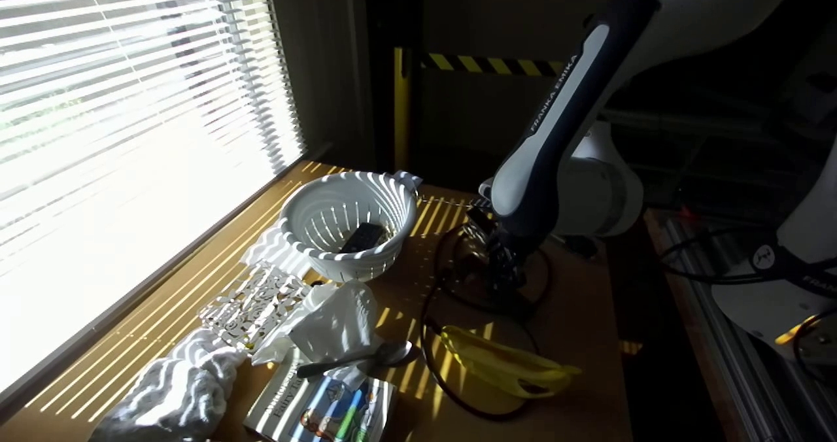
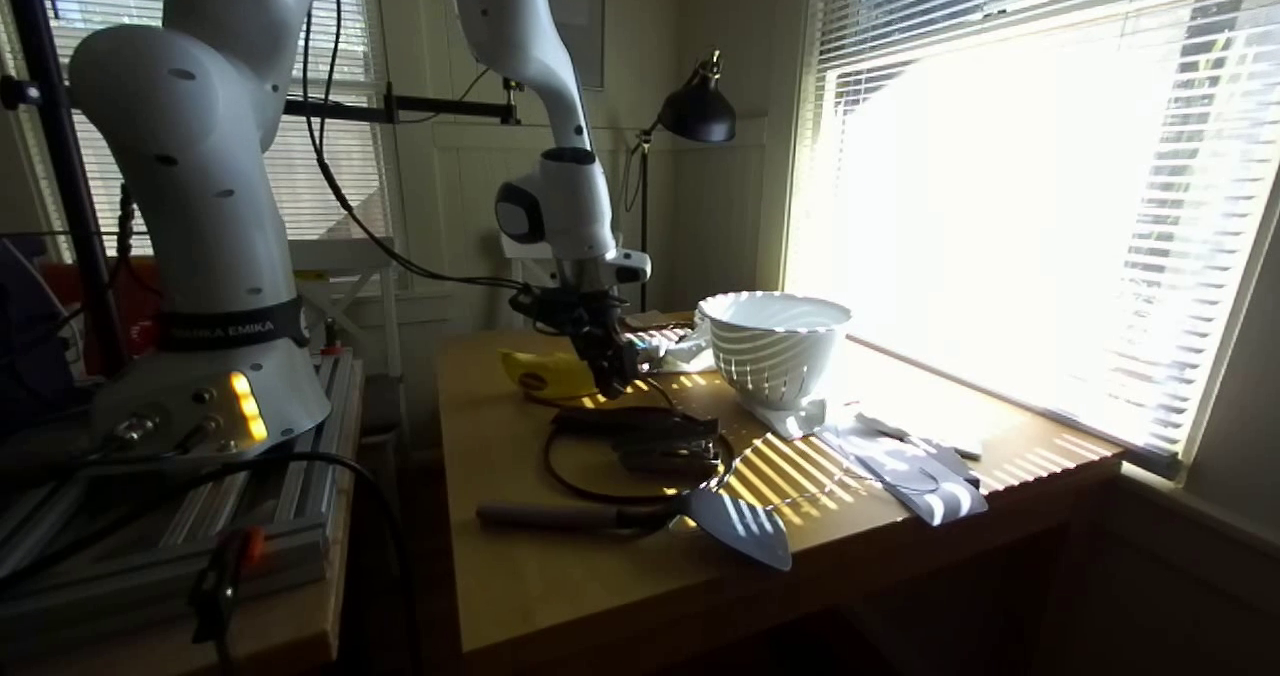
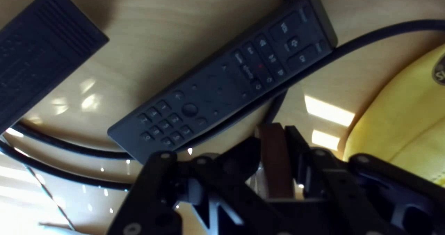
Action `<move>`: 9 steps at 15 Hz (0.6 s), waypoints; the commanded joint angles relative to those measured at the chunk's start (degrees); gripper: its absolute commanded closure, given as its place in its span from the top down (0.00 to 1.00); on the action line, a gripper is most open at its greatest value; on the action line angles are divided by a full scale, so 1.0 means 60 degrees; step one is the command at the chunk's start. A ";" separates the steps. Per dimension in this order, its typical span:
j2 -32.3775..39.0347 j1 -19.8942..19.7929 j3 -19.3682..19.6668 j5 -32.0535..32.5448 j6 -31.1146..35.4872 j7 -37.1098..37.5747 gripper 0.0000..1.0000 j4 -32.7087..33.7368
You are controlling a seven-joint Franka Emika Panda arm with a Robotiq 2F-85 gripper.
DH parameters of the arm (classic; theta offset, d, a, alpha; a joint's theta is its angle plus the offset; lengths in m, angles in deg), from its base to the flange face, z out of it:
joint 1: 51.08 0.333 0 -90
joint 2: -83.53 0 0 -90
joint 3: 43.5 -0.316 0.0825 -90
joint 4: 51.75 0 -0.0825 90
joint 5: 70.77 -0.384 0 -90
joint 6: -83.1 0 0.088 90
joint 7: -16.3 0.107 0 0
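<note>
In an exterior view, a window with white blinds (image 1: 131,167) fills the far left, and a crumpled grey cloth (image 1: 173,390) lies beside it on the table (image 1: 588,416). To its right come a white lacy mat (image 1: 252,311) and a book (image 1: 307,409), with a bunched white cloth (image 1: 340,324) over the book's top edge and a spoon (image 1: 369,358) lying across both. Beyond them stands a white basket (image 1: 307,203), upright, slits in its wall and a dark thing (image 1: 363,236) inside.

Farther right, the claw (image 3: 274,139) points down over the table. Around it, the wrist view shows, from the left, a dark slab (image 3: 48,54) with ridges, cut off by the frame, then a remote control (image 3: 222,80), buttons up, on the table alongside a black cable (image 3: 375,38). Next are the claw's jaws, drawn most of the way together and pinching a narrow brown thing (image 3: 278,172) between their tips; I cannot tell what it is. Last, at the right edge, sits a yellow banana-shaped thing (image 3: 399,123), near the claw.
</note>
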 commanded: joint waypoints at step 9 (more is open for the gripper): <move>-0.0505 0.0149 0.0738 0.0455 -0.1048 0.0947 0.81 -0.0493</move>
